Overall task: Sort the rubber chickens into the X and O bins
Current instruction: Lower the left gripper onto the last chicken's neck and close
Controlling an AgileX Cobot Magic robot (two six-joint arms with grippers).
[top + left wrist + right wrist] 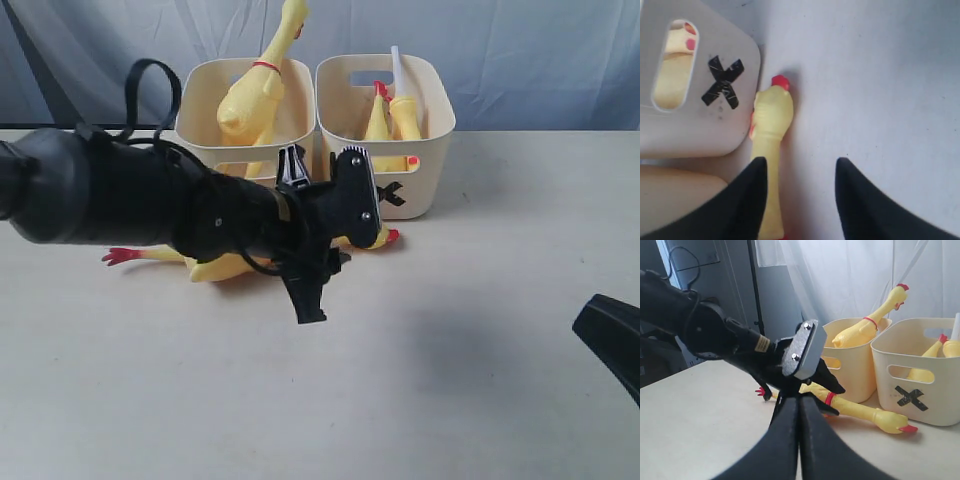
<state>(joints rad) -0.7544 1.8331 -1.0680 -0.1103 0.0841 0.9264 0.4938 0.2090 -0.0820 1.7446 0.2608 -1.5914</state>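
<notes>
One rubber chicken (215, 266) lies on the table in front of the bins, its head (772, 112) beside the X bin (735, 130). My left gripper (801, 165) hovers open over its neck, one finger (747, 200) overlapping the neck, the other over bare table. A large chicken (255, 95) stands in the left bin (195, 125), whose mark the arm hides. Two small chickens (377, 120) rest in the X bin (432, 160). My right gripper (800, 399) is shut and empty, raised at the table's right side (580, 326).
The left arm (120, 195) spans the left half of the exterior view, covering much of the table chicken. A white stick (396, 68) pokes out of the X bin. A curtain hangs behind the bins.
</notes>
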